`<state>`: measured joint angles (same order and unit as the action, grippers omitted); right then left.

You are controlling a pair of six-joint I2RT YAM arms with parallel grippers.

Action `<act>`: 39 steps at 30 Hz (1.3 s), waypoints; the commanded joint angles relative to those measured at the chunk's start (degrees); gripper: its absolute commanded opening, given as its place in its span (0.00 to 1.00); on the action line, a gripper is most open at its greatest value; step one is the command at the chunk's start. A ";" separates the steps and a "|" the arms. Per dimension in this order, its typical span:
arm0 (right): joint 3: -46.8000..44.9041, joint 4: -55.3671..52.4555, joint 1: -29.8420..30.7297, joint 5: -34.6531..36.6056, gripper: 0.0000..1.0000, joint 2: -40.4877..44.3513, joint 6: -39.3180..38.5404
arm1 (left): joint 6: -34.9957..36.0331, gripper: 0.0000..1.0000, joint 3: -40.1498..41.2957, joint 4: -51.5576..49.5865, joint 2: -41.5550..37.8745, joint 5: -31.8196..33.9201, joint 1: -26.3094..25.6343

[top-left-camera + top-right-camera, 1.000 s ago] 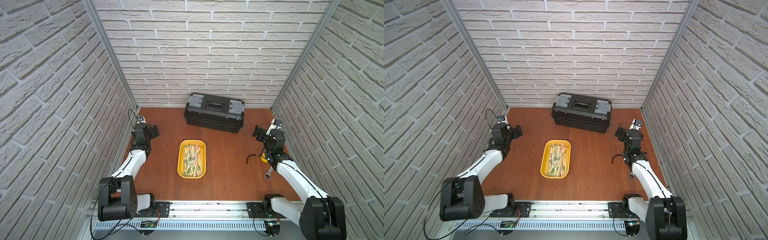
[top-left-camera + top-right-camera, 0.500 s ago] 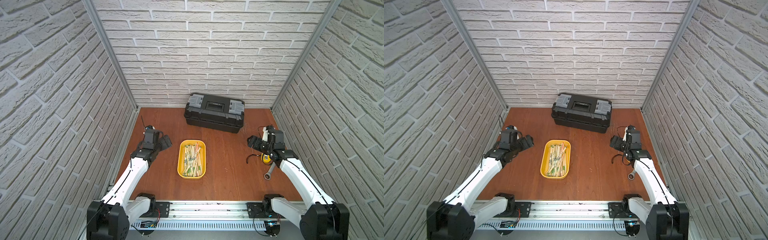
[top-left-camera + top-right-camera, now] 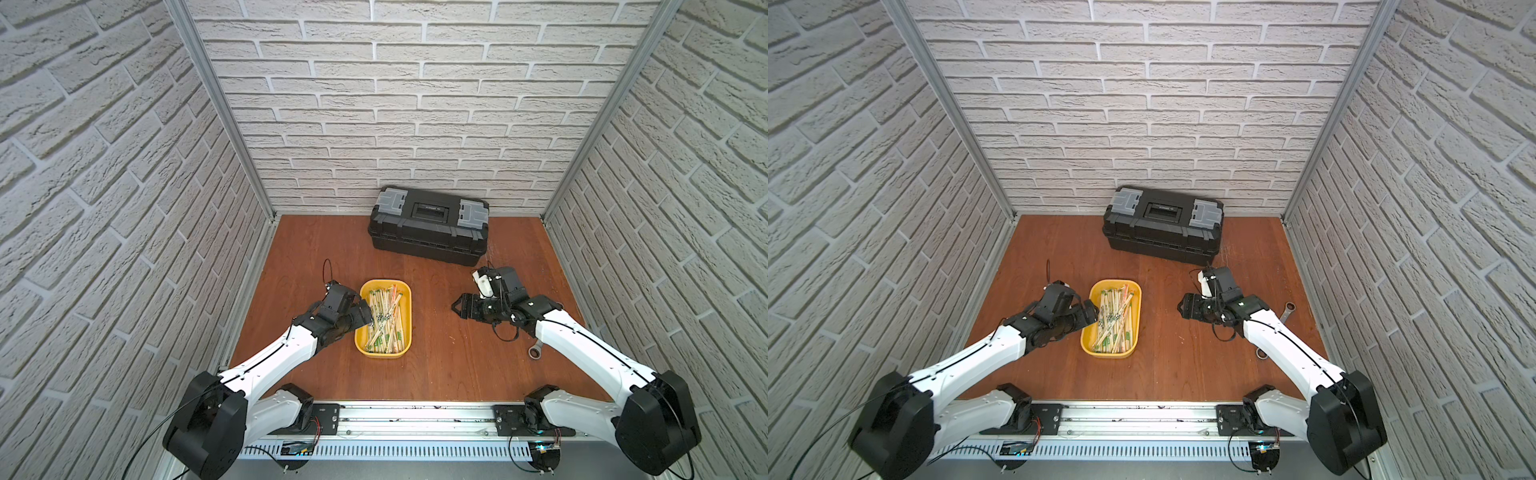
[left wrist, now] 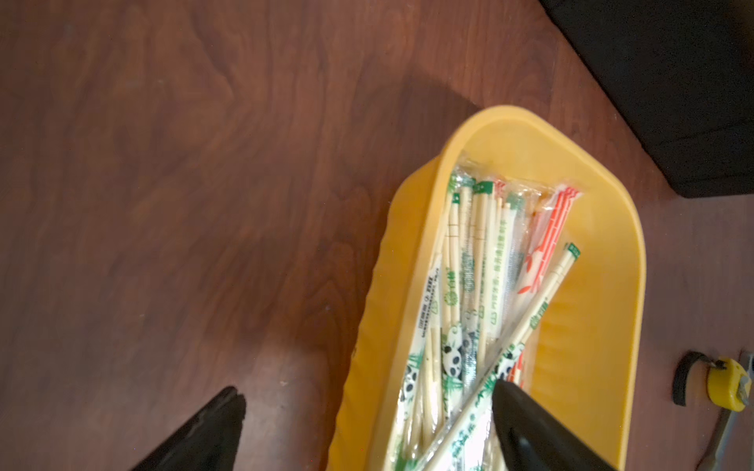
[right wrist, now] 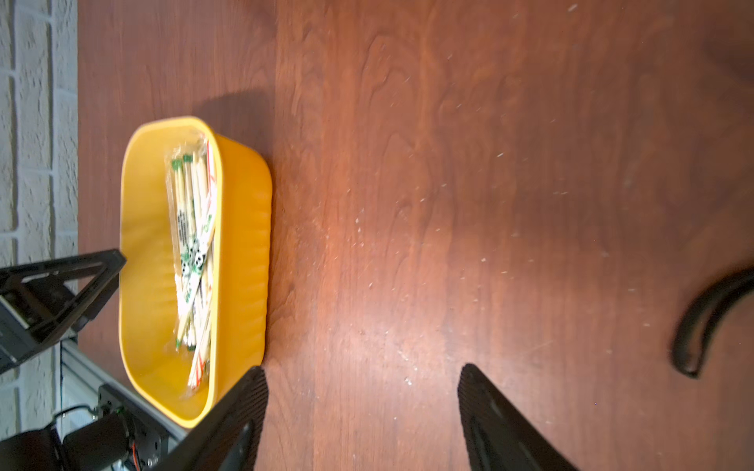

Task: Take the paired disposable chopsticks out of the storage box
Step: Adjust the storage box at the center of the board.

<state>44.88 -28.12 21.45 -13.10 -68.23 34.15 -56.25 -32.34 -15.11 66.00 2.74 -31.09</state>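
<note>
At nine o'clock of the tray (image 3: pixel 405 291), the left claw (image 3: pixel 362 313) has swung in from the wall, spread astride the rim, one finger (image 4: pixel 530 424) over the chopsticks (image 3: pixel 386 320), all still inside. The right claw (image 3: pixel 457 306), spread and empty, waits toward three o'clock. A pick looks near.

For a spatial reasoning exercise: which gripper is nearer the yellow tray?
Left. The left gripper straddles the yellow tray's rim, one finger over the chopsticks; the right gripper sits apart, beyond the opposite rim.
</note>
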 commanded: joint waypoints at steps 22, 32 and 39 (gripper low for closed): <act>14.29 0.17 16.66 5.32 0.66 -10.26 7.25 | -7.14 0.98 -6.77 -4.31 0.31 13.75 -2.40; 23.49 -0.47 23.69 6.10 0.55 -22.53 10.76 | 1.73 0.98 -10.20 -12.36 0.41 4.38 14.13; 26.94 0.69 25.90 5.87 0.43 -29.24 13.60 | 5.68 0.98 -12.39 -12.61 4.62 -1.98 17.24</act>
<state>69.84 -28.51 46.57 -7.77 -96.09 45.69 -53.56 -43.70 -26.57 69.52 4.49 -14.24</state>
